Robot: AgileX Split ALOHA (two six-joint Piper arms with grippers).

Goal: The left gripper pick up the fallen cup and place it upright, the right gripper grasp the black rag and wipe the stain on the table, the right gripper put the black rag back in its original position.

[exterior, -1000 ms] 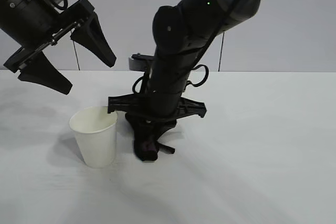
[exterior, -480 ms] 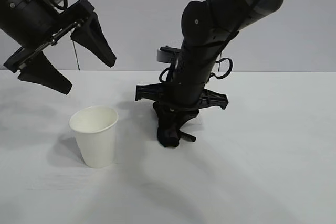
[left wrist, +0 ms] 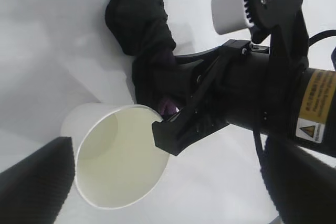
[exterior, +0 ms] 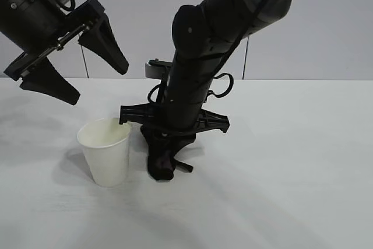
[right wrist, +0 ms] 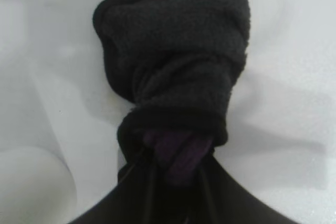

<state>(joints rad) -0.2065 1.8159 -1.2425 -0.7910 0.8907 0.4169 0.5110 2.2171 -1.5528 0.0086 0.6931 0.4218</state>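
Right pincer (exterior: 163, 161) back by cup (exterior: 106, 151), black rag (exterior: 161, 166) clamped.

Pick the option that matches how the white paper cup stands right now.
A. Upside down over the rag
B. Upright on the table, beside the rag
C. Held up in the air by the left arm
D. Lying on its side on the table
B: the cup stands upright on the table, mouth up, next to the black rag that the right gripper pinches; the left gripper hangs open above it.

Bright, even light; soft grey shadows on the table (exterior: 303, 161); close wrist views blur at the edges.
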